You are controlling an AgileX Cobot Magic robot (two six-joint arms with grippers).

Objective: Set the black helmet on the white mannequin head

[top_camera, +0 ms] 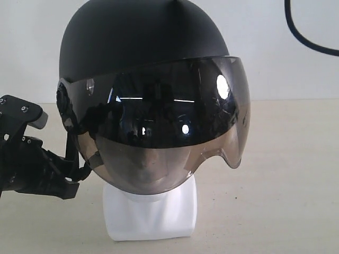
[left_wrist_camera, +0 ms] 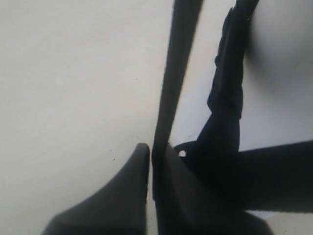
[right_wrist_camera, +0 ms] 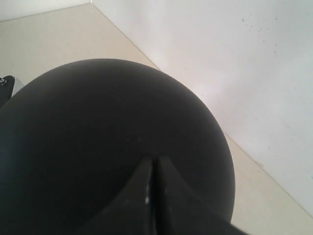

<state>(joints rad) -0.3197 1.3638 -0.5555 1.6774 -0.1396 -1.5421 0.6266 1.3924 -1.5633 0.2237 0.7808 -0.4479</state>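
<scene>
Helmet (top_camera: pixel 143 47) is sitting on white mannequin head (top_camera: pixel 151 217) at center frame; left gripper (left_wrist_camera: pixel 152 149), lower left of the exterior view, is pinching its strap (left_wrist_camera: pixel 178 73), while right gripper (right_wrist_camera: pixel 155 159) is holding jaws closed, empty, at the crown.

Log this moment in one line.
helmet: on head | visor: down | left tool: shut on strap | right tool: shut, at helmet top

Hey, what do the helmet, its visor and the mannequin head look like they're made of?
The helmet looks like matte black plastic: no glare on the shell. The visor seems glossy, smoky see-through plastic: it mirrors lights and the face shows through. The head is smooth white, likely plastic.
</scene>
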